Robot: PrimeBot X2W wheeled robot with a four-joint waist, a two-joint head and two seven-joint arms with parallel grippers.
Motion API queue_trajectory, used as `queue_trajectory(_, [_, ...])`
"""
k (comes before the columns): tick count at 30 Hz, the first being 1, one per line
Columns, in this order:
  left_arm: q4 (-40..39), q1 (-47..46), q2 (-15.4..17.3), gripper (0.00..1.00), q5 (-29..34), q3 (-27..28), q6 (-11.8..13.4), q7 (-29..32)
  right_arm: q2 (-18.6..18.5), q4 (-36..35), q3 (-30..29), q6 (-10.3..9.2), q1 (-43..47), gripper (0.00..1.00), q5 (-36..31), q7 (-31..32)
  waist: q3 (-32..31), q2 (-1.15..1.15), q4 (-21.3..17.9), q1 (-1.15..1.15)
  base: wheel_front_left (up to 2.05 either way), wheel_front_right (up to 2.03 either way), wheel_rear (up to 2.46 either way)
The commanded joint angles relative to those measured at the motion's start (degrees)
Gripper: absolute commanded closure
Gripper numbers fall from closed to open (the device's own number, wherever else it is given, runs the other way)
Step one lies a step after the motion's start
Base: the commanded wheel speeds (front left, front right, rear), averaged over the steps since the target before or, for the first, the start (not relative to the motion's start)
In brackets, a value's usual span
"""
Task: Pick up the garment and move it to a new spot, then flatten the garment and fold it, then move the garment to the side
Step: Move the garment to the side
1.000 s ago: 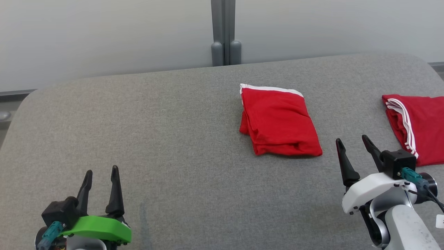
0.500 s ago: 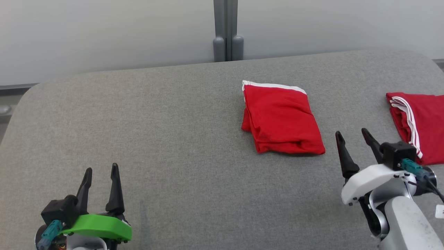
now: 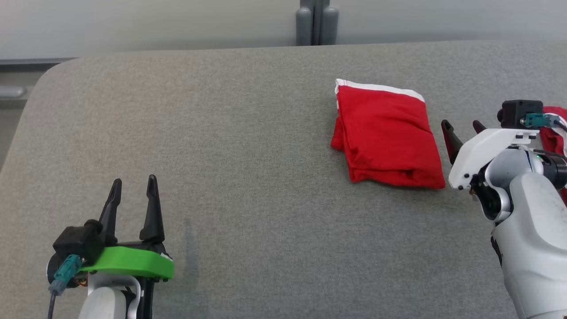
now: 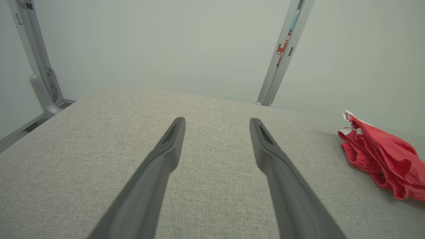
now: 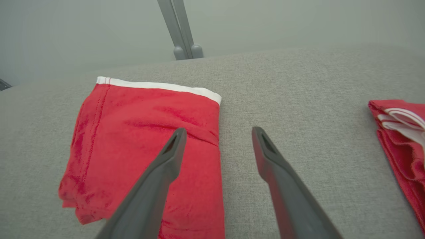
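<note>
A folded red garment (image 3: 387, 133) with a white band along its far edge lies on the grey table, right of centre; it also appears as the red garment (image 5: 146, 142) and, at the right edge of the left wrist view, the red garment (image 4: 382, 159). My right gripper (image 3: 463, 128) hovers open just right of its right edge, and in the right wrist view the right gripper (image 5: 217, 132) straddles that edge. My left gripper (image 3: 133, 188) stands open over bare table at the lower left, far from the cloth; the left gripper (image 4: 217, 122) holds nothing.
A second red garment with white stripes (image 5: 403, 132) lies at the far right, mostly behind my right arm in the head view. The grey fabric table (image 3: 243, 133) has rounded far corners. A grey post (image 3: 316, 22) stands behind the back edge against a pale wall.
The head camera has tilted down and shifted, so the whole scene moved. My right gripper has advanced forward to beside the folded garment's right edge. The left gripper holds its place.
</note>
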Motion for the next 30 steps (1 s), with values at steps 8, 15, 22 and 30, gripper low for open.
queue_trajectory(8, [-1.07,-2.17,0.29,0.0,-0.04,-0.95,-0.15,-0.12,-1.51,10.9,-2.28,-0.03,-7.02,0.0,-0.93,4.34,5.0,0.0,6.14,0.0,0.0,0.0,0.0])
queue_trajectory(15, [-1.22,-2.09,0.11,0.0,-0.33,-1.39,-0.15,-0.12,-1.5,19.04,-3.8,-0.03,-9.09,0.0,-1.19,4.87,5.54,0.0,7.28,0.0,0.0,0.0,0.0])
queue_trajectory(22, [-0.83,-1.24,0.05,0.0,-0.44,-0.79,-0.15,-0.12,-1.01,23.16,-0.69,-0.03,-9.54,1.0,1.08,6.9,5.13,0.0,5.87,0.0,0.0,0.0,0.0])
queue_trajectory(30, [-0.81,-0.06,-0.01,0.0,-0.7,0.16,-0.16,-0.13,-5.47,19.18,7.9,-0.06,-12.52,1.0,0.59,5.28,2.98,0.0,0.93,0.0,0.0,0.0,0.0])
